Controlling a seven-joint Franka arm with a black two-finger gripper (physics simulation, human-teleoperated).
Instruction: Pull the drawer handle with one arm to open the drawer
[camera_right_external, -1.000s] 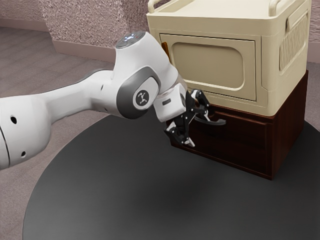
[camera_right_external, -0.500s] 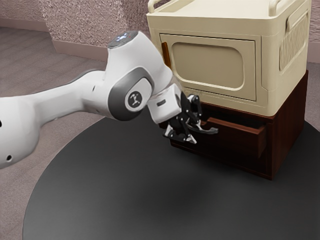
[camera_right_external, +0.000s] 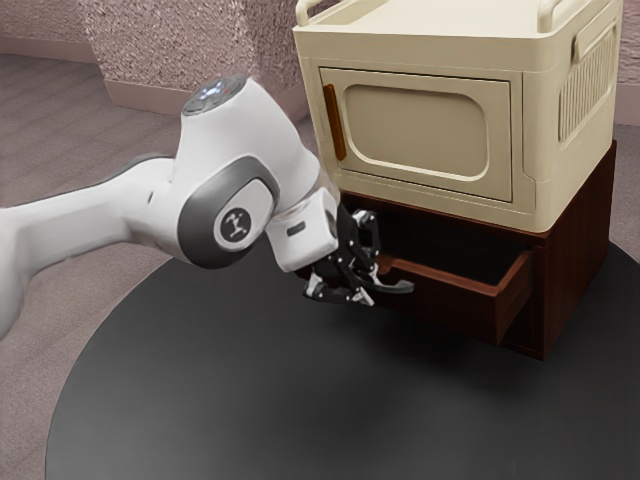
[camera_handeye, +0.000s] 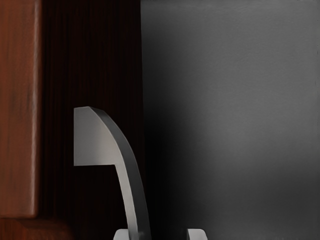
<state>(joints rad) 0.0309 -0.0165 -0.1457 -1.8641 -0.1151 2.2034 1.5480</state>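
Gaping open — reddish-brown drawer (camera_right_external: 450, 300), curved grey handle (camera_handeye: 95, 142).

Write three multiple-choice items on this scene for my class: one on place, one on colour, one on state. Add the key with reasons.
1. Where is the cream cabinet, relative to the wooden unit?
A) beside it
B) on top
C) underneath

2. What colour is the handle?
A) grey
B) green
C) yellow

3. The drawer is:
A) shut
B) upside down
C) open

Key:
1 B: the cabinet's base rests on the unit.
2 A: the wrist view shows grey metal.
3 C: its hollow shows behind its front.
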